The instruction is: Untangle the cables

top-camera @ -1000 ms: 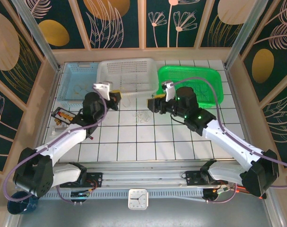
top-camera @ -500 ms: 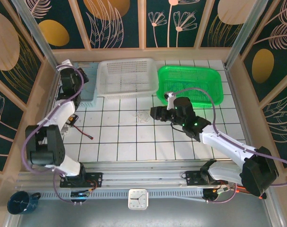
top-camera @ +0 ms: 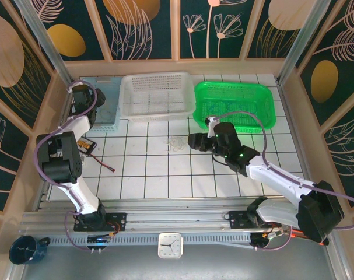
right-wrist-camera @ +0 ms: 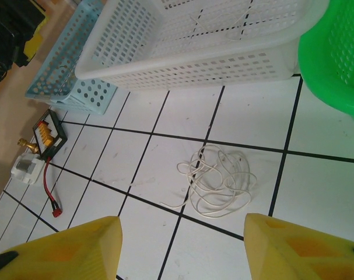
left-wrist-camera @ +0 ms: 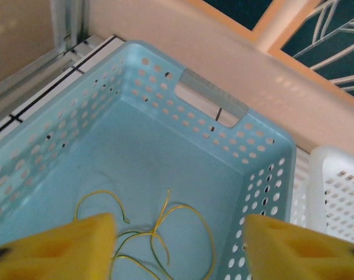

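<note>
One small tangle of thin, pale whitish cables (right-wrist-camera: pixel 216 178) lies in loose loops on the white tiled table (right-wrist-camera: pixel 246 119), straddling a black grout line near the middle of the work surface. In the top view we see the same cables (top-camera: pixel 177 143) just left of the right gripper (top-camera: pixel 192 141), apart from it. From the right wrist view, the right gripper (right-wrist-camera: pixel 182 248) hovers over the tangle with its yellow fingers (right-wrist-camera: pixel 60 245) spread wide and nothing between them.

Behind the tangle stands a white perforated plastic basket (right-wrist-camera: pixel 194 67). A bright green plastic basket (right-wrist-camera: pixel 334 64) is to its right and a pale blue perforated basket (right-wrist-camera: pixel 66 79) to its left. Nothing lies between the cables and the gripper.

Well to the left, we see a small black tray with red and yellow pieces (right-wrist-camera: pixel 48 135) and a thin dark wire with a red tip (right-wrist-camera: pixel 53 198).

The left gripper (left-wrist-camera: pixel 177 251) hangs over the blue basket, yellow fingers parted and empty. Below it, a few thin yellow-green wire loops (left-wrist-camera: pixel 165 230) rest on the basket floor.
</note>
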Robot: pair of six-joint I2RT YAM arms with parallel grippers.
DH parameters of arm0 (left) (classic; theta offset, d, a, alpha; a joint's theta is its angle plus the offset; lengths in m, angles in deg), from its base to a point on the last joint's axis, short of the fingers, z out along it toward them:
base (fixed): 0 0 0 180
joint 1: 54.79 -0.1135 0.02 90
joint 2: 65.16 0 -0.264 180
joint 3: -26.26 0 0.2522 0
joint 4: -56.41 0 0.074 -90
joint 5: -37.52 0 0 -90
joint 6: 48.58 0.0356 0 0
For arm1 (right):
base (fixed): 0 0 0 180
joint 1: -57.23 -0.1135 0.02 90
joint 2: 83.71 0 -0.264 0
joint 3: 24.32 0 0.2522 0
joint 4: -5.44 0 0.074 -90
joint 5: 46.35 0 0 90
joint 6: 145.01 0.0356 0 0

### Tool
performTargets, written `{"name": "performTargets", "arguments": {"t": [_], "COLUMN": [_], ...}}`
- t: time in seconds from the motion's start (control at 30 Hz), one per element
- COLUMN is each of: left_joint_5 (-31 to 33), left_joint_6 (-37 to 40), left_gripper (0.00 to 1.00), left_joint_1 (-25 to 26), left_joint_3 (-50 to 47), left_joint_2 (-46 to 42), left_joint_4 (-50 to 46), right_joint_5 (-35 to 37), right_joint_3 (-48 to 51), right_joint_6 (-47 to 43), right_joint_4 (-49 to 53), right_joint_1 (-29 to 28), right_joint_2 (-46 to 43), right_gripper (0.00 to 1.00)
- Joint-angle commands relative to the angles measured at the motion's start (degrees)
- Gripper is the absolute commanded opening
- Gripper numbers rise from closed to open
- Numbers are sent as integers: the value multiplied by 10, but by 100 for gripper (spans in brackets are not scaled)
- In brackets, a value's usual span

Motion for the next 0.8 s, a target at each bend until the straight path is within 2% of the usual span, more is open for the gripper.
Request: {"name": "performTargets", "arguments": {"t": [0.0,0.13,0.2,0.47,0.63,0.77], "left_joint_5": [-19,-59,-90,-243,-248,-235], "left_joint_6": [5,3,-2,-76,-128,-221], "left_gripper": [78,95,99,99,99,99], "left_joint_1": [-5,-5,-5,13,84,128], "left_joint_3": [23,23,16,-90,-208,-348], "left_joint_2": [-19,-52,-72,-176,-270,-347], "left_joint_4": [-9,-9,-5,53,88,175], "right_joint_5": [8,-3,-3,48,32,35], "right_joint_3": [4,-8,-20,-87,-109,-138], "right_joint_6": [6,-7,-19,-76,-89,-112], "right_joint_4": [2,2,11,67,60,66], "right_joint_1": [3,3,-2,-38,-50,-85], "right_joint_2": [-8,11,26,115,170,229], "right_gripper": [58,58,58,57,51,47]}}
